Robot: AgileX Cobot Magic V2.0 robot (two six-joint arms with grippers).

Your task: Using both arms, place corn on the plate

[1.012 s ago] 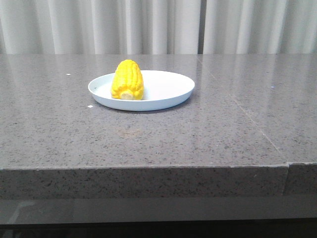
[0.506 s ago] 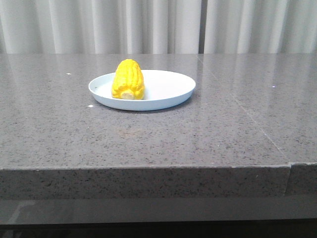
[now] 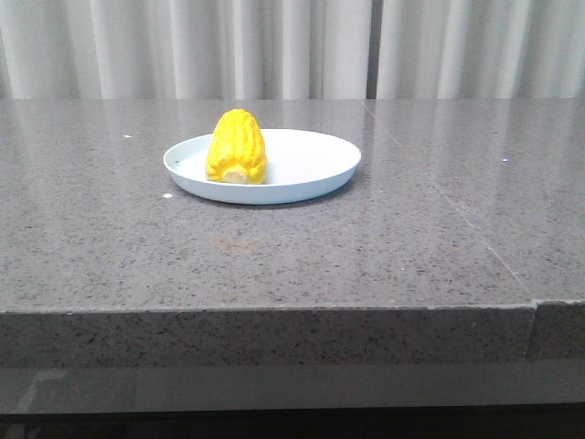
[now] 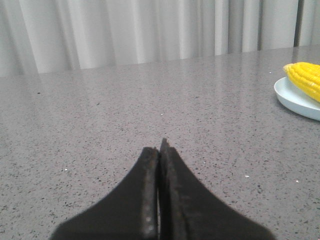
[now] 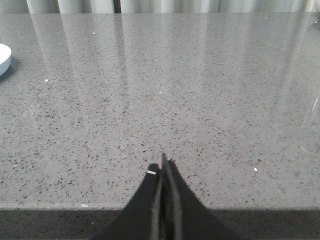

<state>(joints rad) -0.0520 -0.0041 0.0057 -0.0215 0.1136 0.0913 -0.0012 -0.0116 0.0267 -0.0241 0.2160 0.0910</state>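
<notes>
The yellow corn [image 3: 236, 148] lies on the left part of the pale blue-white plate [image 3: 311, 169], its cream core end toward the camera. The plate stands on the grey stone table. No arm shows in the front view. In the left wrist view my left gripper [image 4: 160, 147] is shut and empty, low over bare table, with the corn [image 4: 306, 79] and the plate rim [image 4: 295, 102] well off to one side. In the right wrist view my right gripper [image 5: 162, 165] is shut and empty near the table's front edge; a sliver of the plate [image 5: 3, 57] shows far off.
The grey speckled stone table [image 3: 411, 238] has a front edge [image 3: 274, 311] and a seam at its right [image 3: 532, 315]. White curtains [image 3: 292, 46] hang behind it.
</notes>
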